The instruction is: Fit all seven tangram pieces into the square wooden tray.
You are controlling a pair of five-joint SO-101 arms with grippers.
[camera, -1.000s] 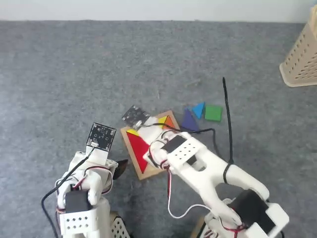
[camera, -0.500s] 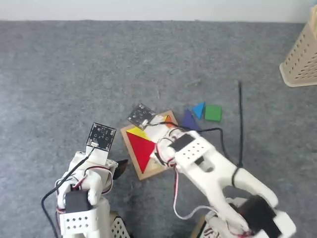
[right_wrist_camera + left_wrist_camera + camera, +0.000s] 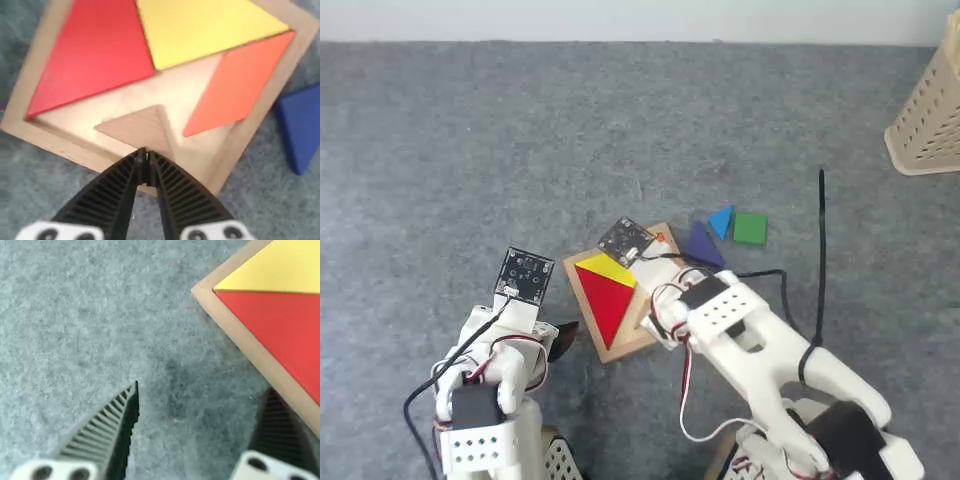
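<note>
R arm [image 3: 750,330] hides part of tray [image 3: 584,312] in high view; blue triangle [image 3: 300,125] is cut off at wrist frame edge, just beside tray. Wooden tray on fuzzy grey worktop [image 3: 470,150] holds flat red triangle [image 3: 95,55], yellow triangle [image 3: 200,30], orange parallelogram [image 3: 237,85], tan triangle [image 3: 137,127]. R claw [image 3: 145,159] pinched closed, empty, over tray rim. L claw [image 3: 200,400] spread wide, empty, near tray corner.

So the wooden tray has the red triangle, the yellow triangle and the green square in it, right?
Not quite. The green square lies outside the square wooden tray, on the grey carpet, as the high view shows. The red triangle and yellow triangle are in the tray; the third coloured piece there is an orange parallelogram.
</note>
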